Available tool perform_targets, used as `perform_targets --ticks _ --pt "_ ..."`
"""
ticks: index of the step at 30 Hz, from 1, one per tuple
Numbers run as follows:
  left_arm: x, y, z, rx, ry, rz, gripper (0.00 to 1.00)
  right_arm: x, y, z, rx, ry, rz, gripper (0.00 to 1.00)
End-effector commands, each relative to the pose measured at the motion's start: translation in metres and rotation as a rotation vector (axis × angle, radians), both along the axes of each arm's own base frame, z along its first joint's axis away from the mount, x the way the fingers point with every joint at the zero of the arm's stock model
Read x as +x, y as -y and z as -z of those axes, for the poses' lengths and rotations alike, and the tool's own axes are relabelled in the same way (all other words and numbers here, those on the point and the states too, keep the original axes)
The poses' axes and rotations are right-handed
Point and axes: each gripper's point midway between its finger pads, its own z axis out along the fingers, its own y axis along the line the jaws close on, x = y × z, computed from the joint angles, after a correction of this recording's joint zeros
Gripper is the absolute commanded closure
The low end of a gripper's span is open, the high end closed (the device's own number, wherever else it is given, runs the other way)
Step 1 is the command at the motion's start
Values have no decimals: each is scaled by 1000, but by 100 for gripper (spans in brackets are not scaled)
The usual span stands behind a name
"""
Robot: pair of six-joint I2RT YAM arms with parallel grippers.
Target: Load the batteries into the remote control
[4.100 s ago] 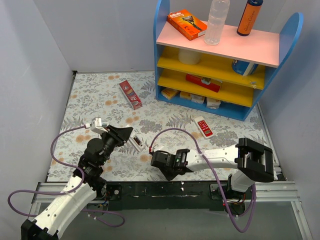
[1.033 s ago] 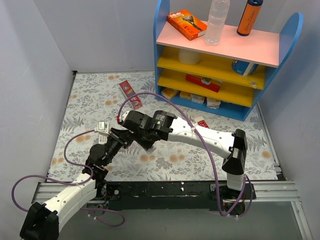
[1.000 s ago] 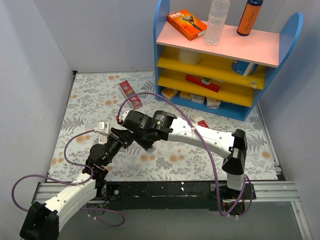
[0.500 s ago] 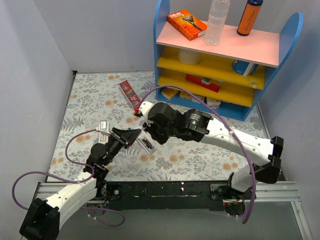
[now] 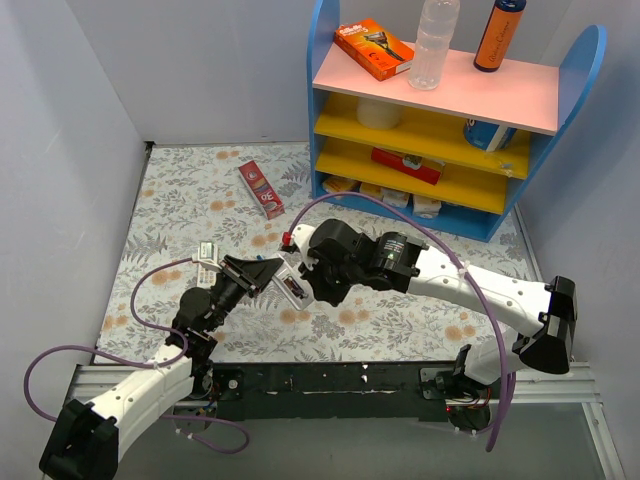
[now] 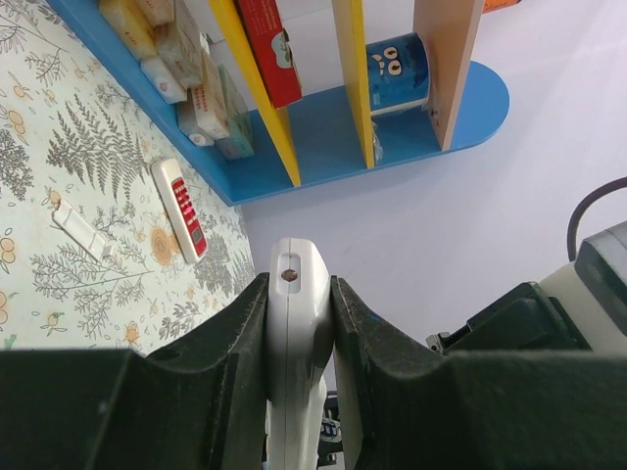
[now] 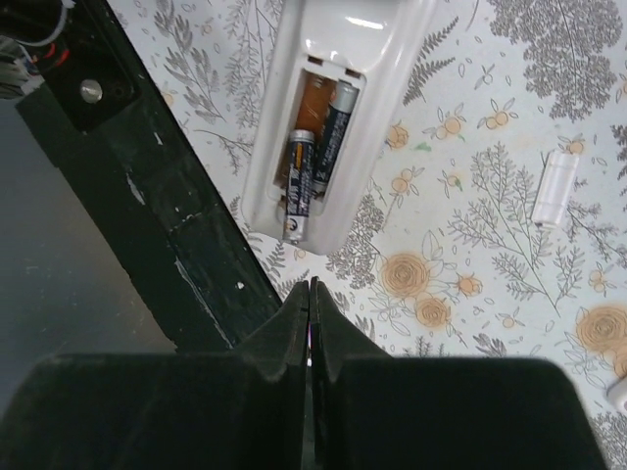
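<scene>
Pinching the slim white plastic remote control [image 7: 338,59] by its front and back faces, the left hand [image 6: 299,290] holds it lifted above the floral-patterned bench [image 5: 180,200], with the open back turned toward the right arm. Inside the remote's open compartment lie the two small dark cylindrical batteries [image 7: 315,152] with metal ends, side by side. The one further inside the remote looks seated. The one nearer the remote's end sits lower, and its metal tip seems to ride at the compartment's edge, though I cannot tell for certain that it is proud.

Just off the end of the remote, the right hand [image 7: 312,286] has its fingers pressed together with nothing between them. Well to the right of the remote, a small white oblong plastic piece [image 7: 551,186] lies on the bench; it may be the cover.

The loading step looks nearly done. The next move probably calls for a gentle push with the closed fingertips on the lower battery until it sits flat, while the left hand holds the remote steady.
</scene>
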Motion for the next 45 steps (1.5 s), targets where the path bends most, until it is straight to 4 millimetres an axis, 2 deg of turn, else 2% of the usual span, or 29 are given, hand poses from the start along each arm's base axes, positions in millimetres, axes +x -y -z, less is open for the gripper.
perform_targets --ticks 1,15,25,37,45 --pt "-14 -3 44 -60 -155 29 100 -2 -23 -18 118 3 -52 95" --pt "-16 -3 35 -74 -134 34 100 5 -48 -18 158 7 -64 98" --pt "-17 -2 32 -77 -126 45 100 11 -51 -15 150 42 -91 97" --pt "-17 -1 32 -74 -133 51 100 13 -38 -9 89 73 -144 94" --pt "-18 1 32 -72 -137 61 100 13 -25 -18 100 164 -250 87"
